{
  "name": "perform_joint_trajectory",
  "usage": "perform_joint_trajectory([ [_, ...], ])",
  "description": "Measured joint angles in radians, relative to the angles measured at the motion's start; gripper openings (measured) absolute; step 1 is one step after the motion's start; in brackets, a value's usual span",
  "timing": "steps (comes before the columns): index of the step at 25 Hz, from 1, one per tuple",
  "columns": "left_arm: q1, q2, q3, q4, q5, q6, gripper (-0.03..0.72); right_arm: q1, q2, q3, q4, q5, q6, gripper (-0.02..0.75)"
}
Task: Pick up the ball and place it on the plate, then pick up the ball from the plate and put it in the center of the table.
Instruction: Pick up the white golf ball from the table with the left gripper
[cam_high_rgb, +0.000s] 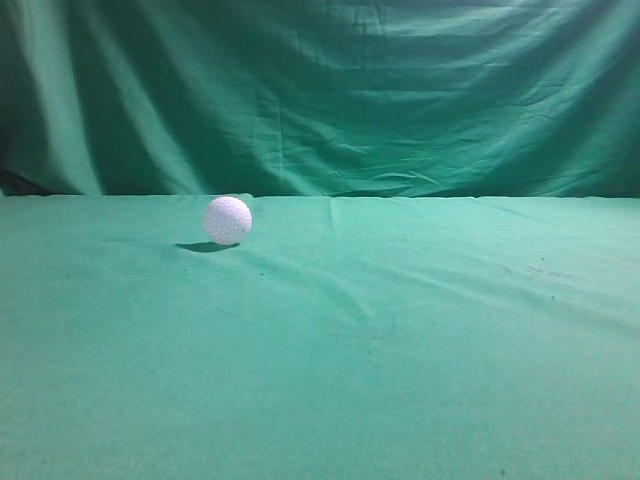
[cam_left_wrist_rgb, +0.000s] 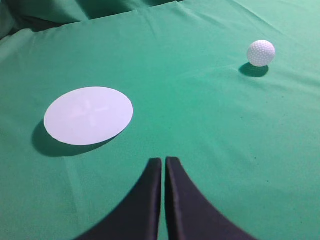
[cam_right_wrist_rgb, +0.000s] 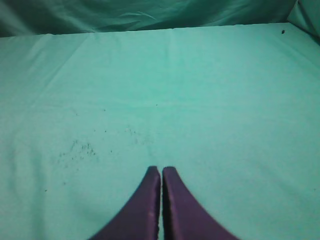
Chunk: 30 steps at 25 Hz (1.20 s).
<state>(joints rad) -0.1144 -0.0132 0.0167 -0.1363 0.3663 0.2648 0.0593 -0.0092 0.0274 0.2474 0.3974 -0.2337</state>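
Observation:
The white dimpled golf ball (cam_high_rgb: 227, 220) rests on the teal-green table (cam_high_rgb: 400, 350), left of centre near the far edge. It also shows in the left wrist view (cam_left_wrist_rgb: 261, 53) at the upper right. A flat white round plate (cam_left_wrist_rgb: 88, 115) lies on the cloth, left of my left gripper (cam_left_wrist_rgb: 163, 161), which is shut and empty, well short of the ball. My right gripper (cam_right_wrist_rgb: 161, 170) is shut and empty over bare cloth. Neither gripper nor the plate shows in the exterior view.
A darker green draped cloth backdrop (cam_high_rgb: 330, 90) hangs behind the table's far edge. Small dark specks (cam_right_wrist_rgb: 80, 149) mark the cloth ahead and left of my right gripper.

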Motion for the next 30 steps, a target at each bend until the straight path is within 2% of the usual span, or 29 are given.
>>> perform_joint_trajectory([
  [25,0.000,0.000,0.000,0.000,0.000,-0.002,0.000,0.000,0.000,0.000,0.000,0.000,0.000,0.000],
  [28,0.000,0.000,0.004,-0.003,-0.044,-0.002,0.000,0.000,0.000,0.000,0.000,0.000,0.000,0.000],
  [30,0.000,0.000,0.005,-0.042,-0.114,-0.002,0.000,0.000,0.000,0.000,0.000,0.000,0.000,0.000],
])
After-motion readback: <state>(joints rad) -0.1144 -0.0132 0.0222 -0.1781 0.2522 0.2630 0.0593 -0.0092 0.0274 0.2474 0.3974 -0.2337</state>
